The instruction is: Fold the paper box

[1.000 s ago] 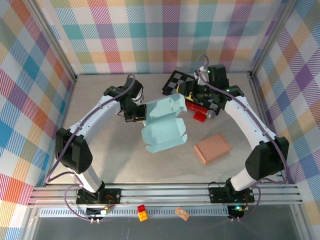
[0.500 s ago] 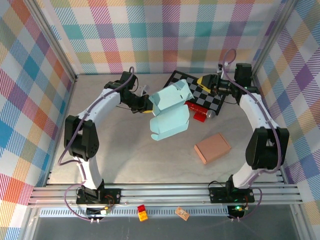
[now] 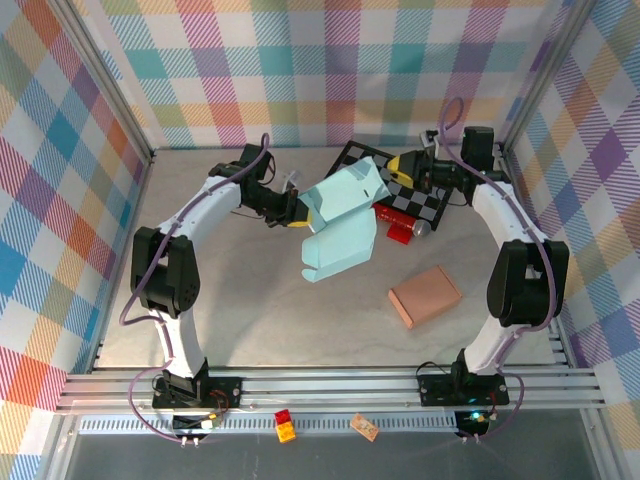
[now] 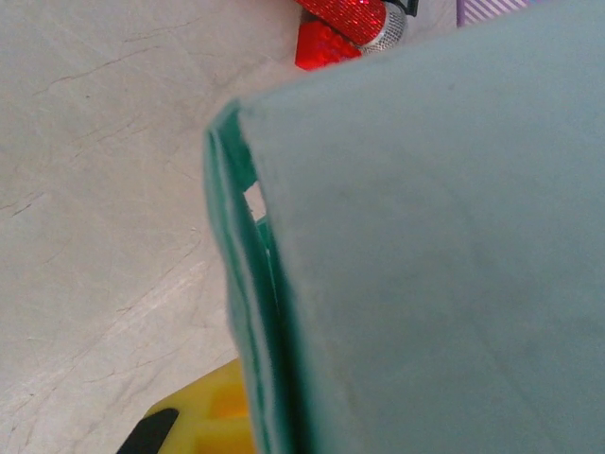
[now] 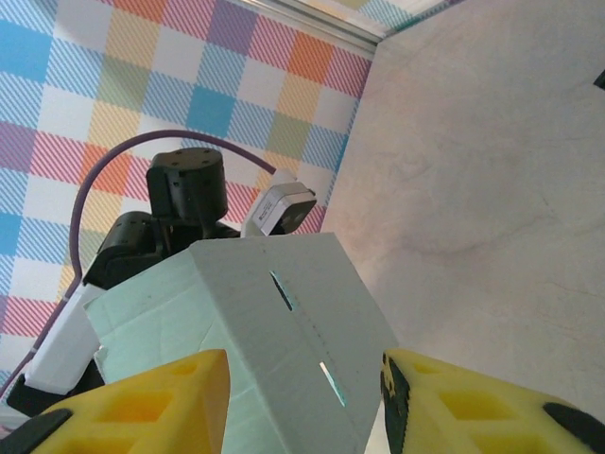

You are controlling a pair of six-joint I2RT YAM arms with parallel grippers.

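Note:
The light teal paper box (image 3: 340,228) hangs tilted above the table's middle, its flaps partly folded. My left gripper (image 3: 294,211) is shut on the box's left edge. In the left wrist view the box wall (image 4: 425,246) looms close, with one yellow finger (image 4: 203,416) beside its folded edge. My right gripper (image 3: 405,168) stands open just right of the box's upper right corner. In the right wrist view that slotted corner (image 5: 284,322) lies ahead between the yellow fingers (image 5: 142,407), and the right gripper (image 5: 304,367) holds nothing.
A black-and-white checkerboard (image 3: 358,158) lies at the back, under the right gripper. A red glittery cylinder (image 3: 398,212) and a red block (image 3: 400,235) sit beside it. A brown box (image 3: 425,295) rests at the front right. Plaid walls enclose the table.
The left arm has moved the box level and turned it towards the back. The right gripper has drawn back to the right, off the box, with its jaws slightly narrower.

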